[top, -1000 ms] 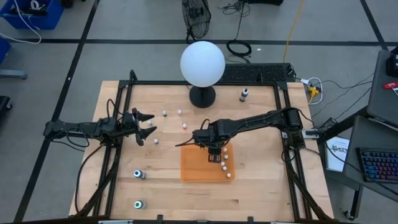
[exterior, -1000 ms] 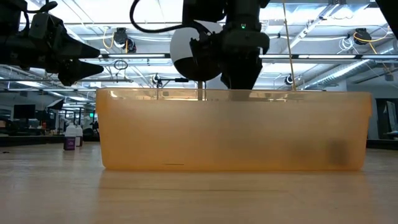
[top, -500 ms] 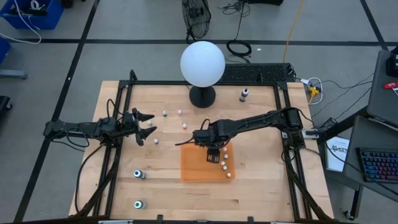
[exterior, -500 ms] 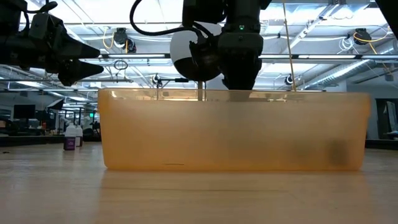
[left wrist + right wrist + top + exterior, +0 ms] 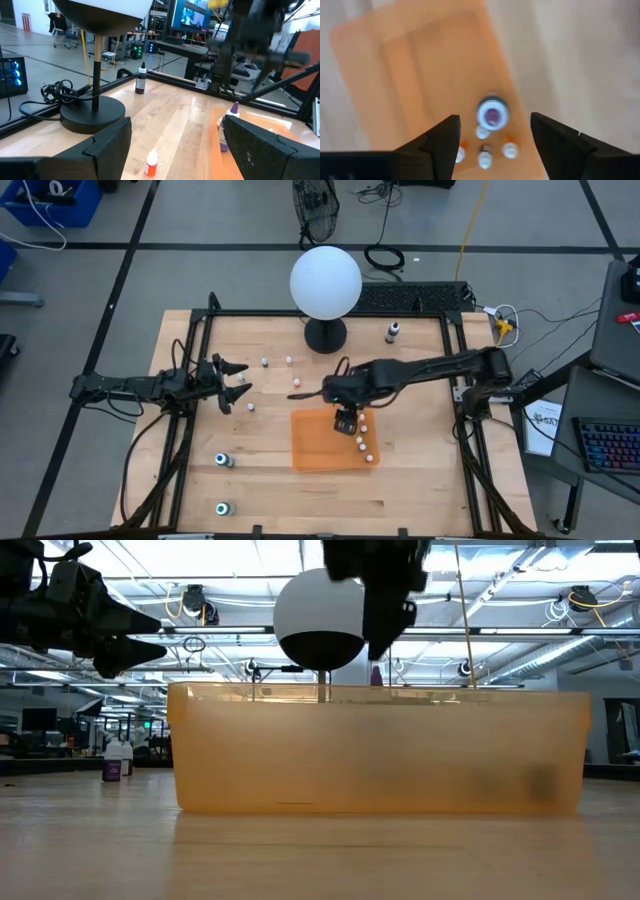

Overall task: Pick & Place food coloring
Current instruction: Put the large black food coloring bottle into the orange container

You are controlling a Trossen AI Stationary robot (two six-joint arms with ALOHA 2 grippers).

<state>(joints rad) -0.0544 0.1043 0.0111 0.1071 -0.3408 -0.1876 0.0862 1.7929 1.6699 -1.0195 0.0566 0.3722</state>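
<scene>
**Right gripper spread above the orange tray, bottles inside**

A wooden table (image 5: 400, 490) seen from above. Near its middle lies an orange tray (image 5: 315, 445), shallow-walled. The right gripper (image 5: 346, 420) hangs over the tray's far right corner, fingers spread wide and holding nothing. In the right wrist view, a bottle (image 5: 492, 113) with a purple cap and a white shoulder stands upright on the tray floor straight under the gap between the fingers, with four smaller white-capped bottles clustered just beside it. From above, these bottles line up along the tray's right edge (image 5: 362, 442).

More bottles lie loose on the table: several between the left gripper and a white globe lamp (image 5: 325, 283), a dark one (image 5: 391, 332) toward the far right corner, and two teal ones (image 5: 223, 461) near the near left corner.

The left gripper (image 5: 232, 383) waits at the left edge, fingers spread, empty.
</scene>
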